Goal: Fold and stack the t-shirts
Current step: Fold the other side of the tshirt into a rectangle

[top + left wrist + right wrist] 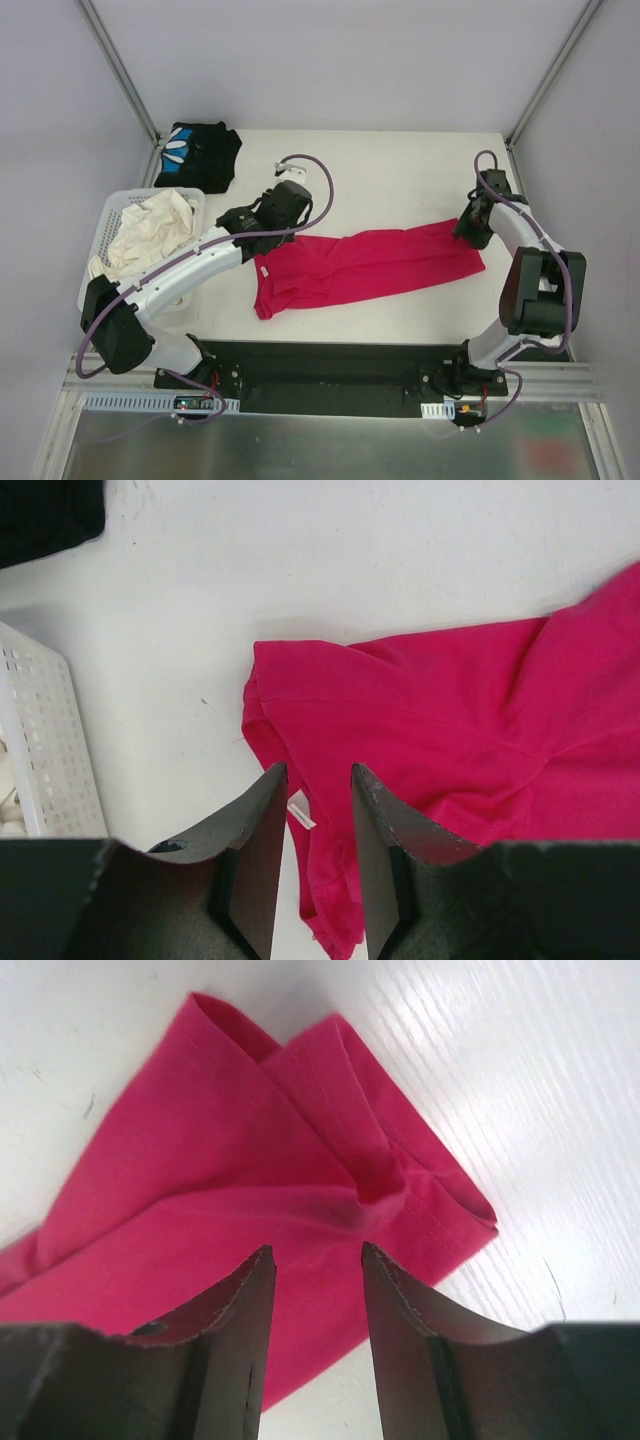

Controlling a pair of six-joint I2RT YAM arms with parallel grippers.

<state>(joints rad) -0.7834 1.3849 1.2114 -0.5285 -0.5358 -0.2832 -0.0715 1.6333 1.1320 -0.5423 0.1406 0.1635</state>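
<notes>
My left gripper (318,772) hangs released over the magenta t-shirt (365,265) at its labelled end, right gripper (316,1250) likewise over the hem. I should pinch every layer squarely and lift both ends evenly.

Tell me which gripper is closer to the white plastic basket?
Left. The left gripper is over the end of the magenta-red cloth t-shirt nearest the white plastic lattice basket, the right gripper at the opposite end.

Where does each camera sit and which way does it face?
Top external: overhead, behind the left arm and right arm, facing down at the table.
Left wrist: behind the left end effector, facing down at the magenta t-shirt near the basket.
Right wrist: behind the right end effector, facing down at the t-shirt's other end.
Shared: all three see that t-shirt.
</notes>
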